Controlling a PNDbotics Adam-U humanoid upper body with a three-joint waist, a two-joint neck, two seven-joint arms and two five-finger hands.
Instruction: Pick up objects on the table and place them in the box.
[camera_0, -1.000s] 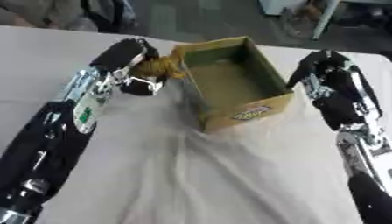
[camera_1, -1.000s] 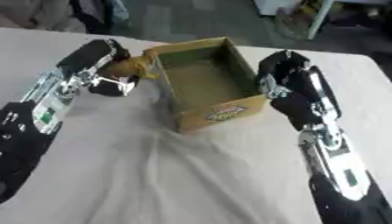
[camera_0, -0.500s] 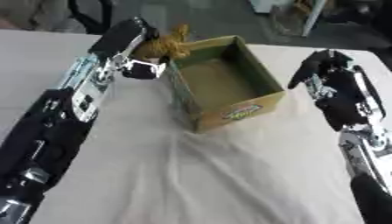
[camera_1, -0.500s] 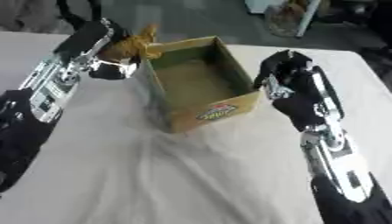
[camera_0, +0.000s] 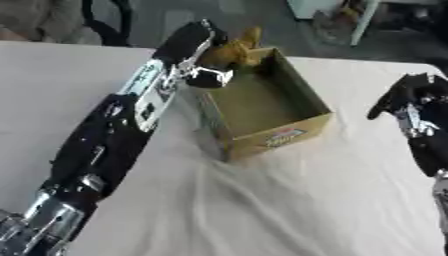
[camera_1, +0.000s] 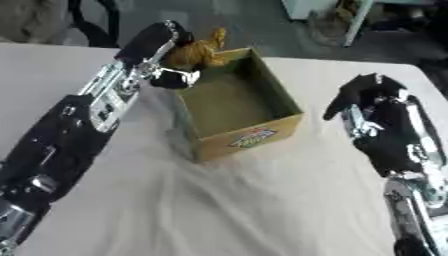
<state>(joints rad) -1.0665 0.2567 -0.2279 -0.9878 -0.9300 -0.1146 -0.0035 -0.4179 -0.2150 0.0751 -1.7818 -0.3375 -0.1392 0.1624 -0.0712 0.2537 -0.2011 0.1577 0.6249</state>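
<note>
An open cardboard box with a logo on its near wall stands on the white tablecloth, its inside bare. My left hand is at the box's far left corner, shut on a brown, lumpy object that hangs over the box's far rim. My right hand hovers to the right of the box with its fingers curled downward, holding nothing and apart from the box.
A white cloth with creases covers the table. Beyond the far edge are a dark chair and a white table leg on a grey floor.
The whole picture has shifted, so the camera has moved. My left hand has carried the brown object from beside the box's left wall up over its far rim. The right hand has drawn away from the box.
</note>
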